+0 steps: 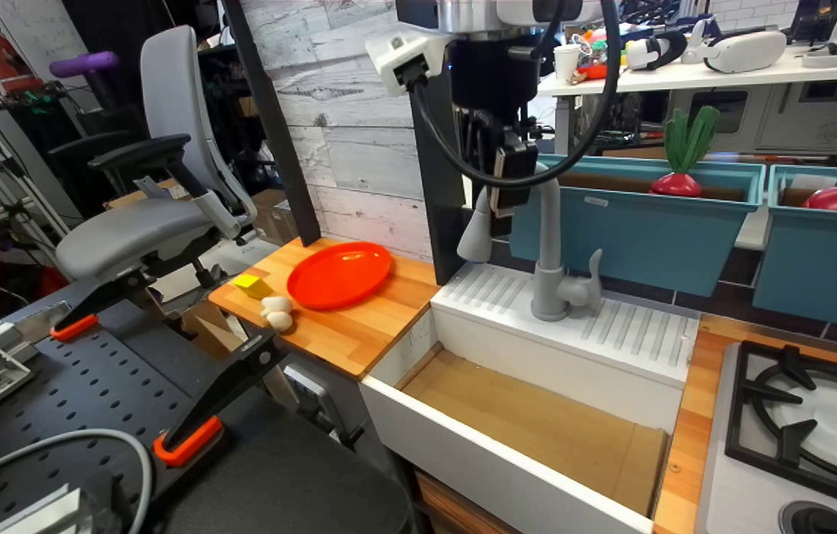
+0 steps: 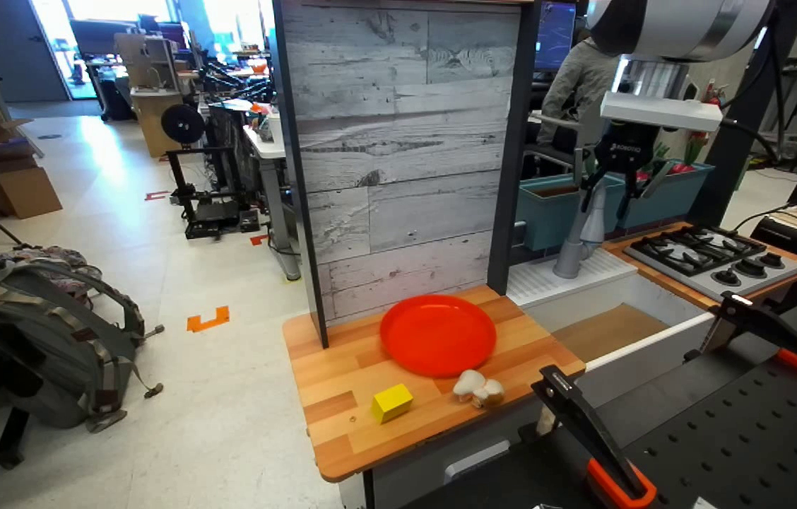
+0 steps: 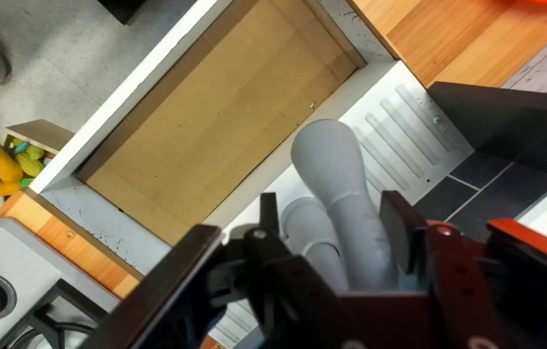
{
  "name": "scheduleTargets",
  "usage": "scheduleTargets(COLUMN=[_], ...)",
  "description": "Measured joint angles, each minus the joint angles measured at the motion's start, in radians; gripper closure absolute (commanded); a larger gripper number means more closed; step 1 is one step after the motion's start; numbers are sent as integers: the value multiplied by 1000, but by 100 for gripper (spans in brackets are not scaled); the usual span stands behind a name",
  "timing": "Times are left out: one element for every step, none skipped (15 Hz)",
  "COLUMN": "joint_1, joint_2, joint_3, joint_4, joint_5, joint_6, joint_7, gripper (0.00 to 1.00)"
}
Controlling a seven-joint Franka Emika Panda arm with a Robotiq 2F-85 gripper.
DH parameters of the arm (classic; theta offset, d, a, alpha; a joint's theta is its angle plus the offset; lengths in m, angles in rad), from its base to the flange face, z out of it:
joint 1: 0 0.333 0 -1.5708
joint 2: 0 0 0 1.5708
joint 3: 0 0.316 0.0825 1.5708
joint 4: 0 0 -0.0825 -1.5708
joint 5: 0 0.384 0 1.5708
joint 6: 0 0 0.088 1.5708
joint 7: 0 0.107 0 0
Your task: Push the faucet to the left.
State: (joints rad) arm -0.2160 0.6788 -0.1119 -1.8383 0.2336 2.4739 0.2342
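Note:
The matte grey faucet [image 1: 550, 230] stands upright on the ribbed white ledge behind the sink, and it also shows in an exterior view [image 2: 569, 256]. In an exterior view its spout head [image 1: 475, 236] hangs over the ledge on the left part, and its side lever [image 1: 593, 274] stands at the right of the base. My gripper [image 1: 511, 182] is at the top of the arch, pointing down. In the wrist view the spout [image 3: 331, 155] runs between the two spread fingers of the gripper [image 3: 334, 218]. The right finger is close to the spout; whether it touches cannot be told.
The white sink [image 1: 507, 475] has a cardboard-lined bottom. Blue planters [image 1: 626, 237] stand behind the faucet. A dark post [image 1: 442, 148] and wood-look panel [image 2: 405, 141] rise beside the ledge. A red plate [image 2: 438, 336], yellow block [image 2: 391, 404] and stove [image 2: 709, 258] flank the sink.

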Motion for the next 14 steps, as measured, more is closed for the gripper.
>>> scheduleTargets(joint_1=[0,0,1,1,3,3,3,3,3,3,2,0,-2,-3], joint_2=[5,8,9,9,9,9,9,9,9,9,9,9,9,10], joint_3=[0,0,2,6,6,6,6,6,7,7,8,11,14,17], joint_4=[4,7,10,13,13,13,13,13,13,13,13,13,14,14], joint_5=[0,0,0,0,-1,-1,-1,-1,-1,-1,1,7,17,31], joint_6=[0,0,0,0,0,0,0,0,0,0,-1,-1,-1,-1], joint_7=[0,0,0,0,-3,-7,-12,-16,-19,-20,-20,-20,-20,-20], gripper=[80,88,95,94,93,93,93,93,93,93,93,93,93,93])
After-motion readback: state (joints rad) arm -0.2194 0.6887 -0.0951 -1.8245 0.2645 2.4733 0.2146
